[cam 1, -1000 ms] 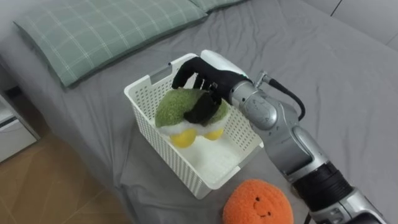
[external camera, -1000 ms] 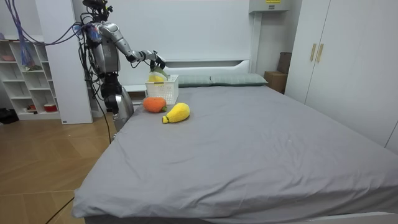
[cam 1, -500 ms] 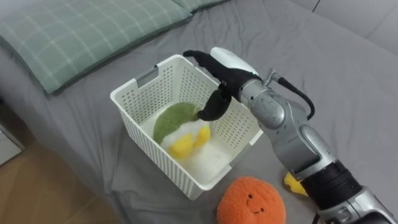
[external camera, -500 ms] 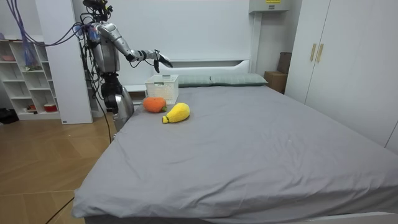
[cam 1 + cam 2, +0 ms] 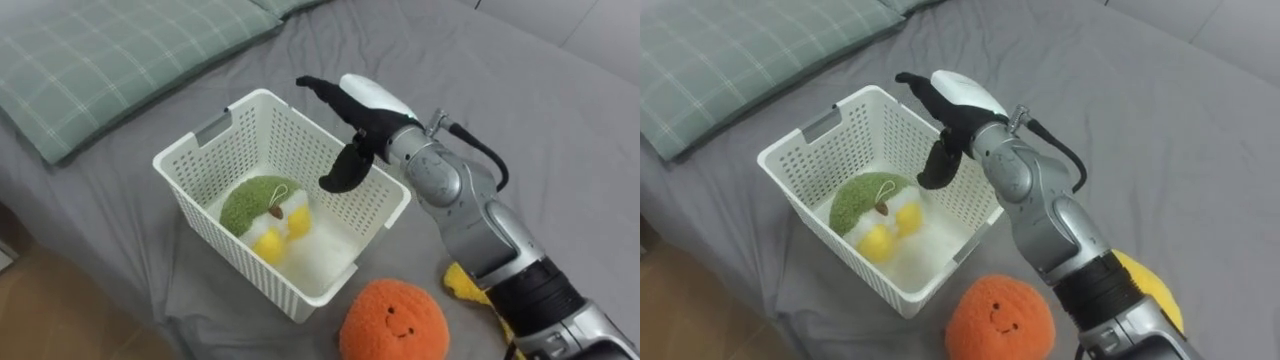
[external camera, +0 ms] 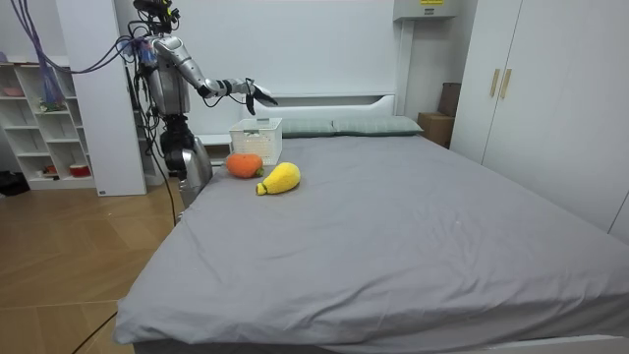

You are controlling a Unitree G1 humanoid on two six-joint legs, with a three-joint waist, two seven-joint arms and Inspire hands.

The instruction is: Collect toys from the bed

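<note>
A white slatted basket [image 5: 190,152] stands on the grey bed near its edge. Inside it lies a green, yellow and white plush toy [image 5: 260,208], touched by nothing. My right hand [image 5: 365,125] hovers over the basket's far right rim, open, fingers spread, holding nothing. An orange plush with a face [image 5: 393,320] sits just in front of the basket. A yellow plush [image 5: 462,283] peeks out from behind my right forearm. In the room view I stand at the bed's head corner, right arm stretched over the basket [image 6: 257,140].
A green checked pillow [image 5: 100,60] lies beyond the basket at the upper left. The bed's edge and the wooden floor [image 5: 50,320] run close along the basket's left. Open grey sheet [image 5: 540,110] spreads to the right. White shelves [image 6: 39,118] stand behind me.
My right hand opened and let go of the green plush, which dropped into the basket. The hand rose above the rim. The camera shifted a little.
</note>
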